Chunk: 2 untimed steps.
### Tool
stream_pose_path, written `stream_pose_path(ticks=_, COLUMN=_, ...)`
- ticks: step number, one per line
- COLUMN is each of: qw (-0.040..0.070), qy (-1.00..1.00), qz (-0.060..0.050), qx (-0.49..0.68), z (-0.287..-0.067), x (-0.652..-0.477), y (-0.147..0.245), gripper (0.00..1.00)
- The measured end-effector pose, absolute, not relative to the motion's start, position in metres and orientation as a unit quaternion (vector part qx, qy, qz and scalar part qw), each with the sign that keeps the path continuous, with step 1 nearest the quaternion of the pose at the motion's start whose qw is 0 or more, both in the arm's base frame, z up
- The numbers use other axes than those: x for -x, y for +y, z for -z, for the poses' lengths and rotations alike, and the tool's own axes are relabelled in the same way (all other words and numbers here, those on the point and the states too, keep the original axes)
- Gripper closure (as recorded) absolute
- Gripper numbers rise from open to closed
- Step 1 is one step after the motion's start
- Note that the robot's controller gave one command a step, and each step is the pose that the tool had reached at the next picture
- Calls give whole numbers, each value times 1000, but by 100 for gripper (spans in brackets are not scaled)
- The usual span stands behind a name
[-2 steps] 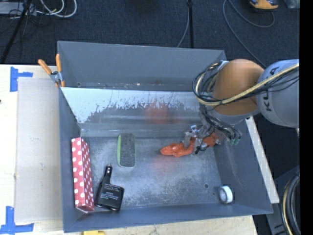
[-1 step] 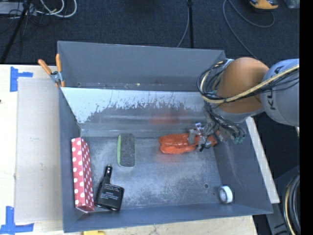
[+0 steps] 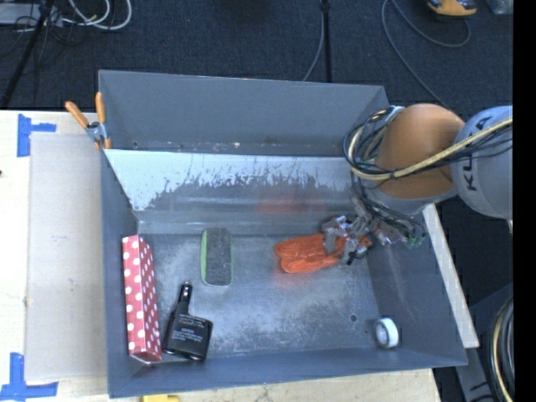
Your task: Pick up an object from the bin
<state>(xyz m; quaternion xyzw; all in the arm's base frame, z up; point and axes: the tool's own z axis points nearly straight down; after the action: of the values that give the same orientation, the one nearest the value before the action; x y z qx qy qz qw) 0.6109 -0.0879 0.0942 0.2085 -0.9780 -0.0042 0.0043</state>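
Orange lumpy object (image 3: 303, 255), claw (image 3: 347, 243) at its right end

A: Entry: one camera. Placement?
B: Above the grey metal bin (image 3: 251, 132), set off toward its near side, tilted down.
A: Range?
B: Moderate: whole bin framed, dark floor (image 3: 209, 32) beyond the far wall; robot arm (image 3: 469, 157) enters at right.

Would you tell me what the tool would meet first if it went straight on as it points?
Most likely the orange lumpy thing in the middle of the bin, right at the tip of the tool; whether they touch I cannot tell.
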Motion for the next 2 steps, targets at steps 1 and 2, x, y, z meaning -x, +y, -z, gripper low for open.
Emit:
stream_pose_path(ticks=1, qw=4, qy=-942, qz=3, qx=-336, z=-103, x=-611, y=-118, gripper=100)
stream_pose_path(ticks=2, qw=-1, qy=-930, qz=3, qx=-367, z=-295, x=-586, y=-104, gripper=100)
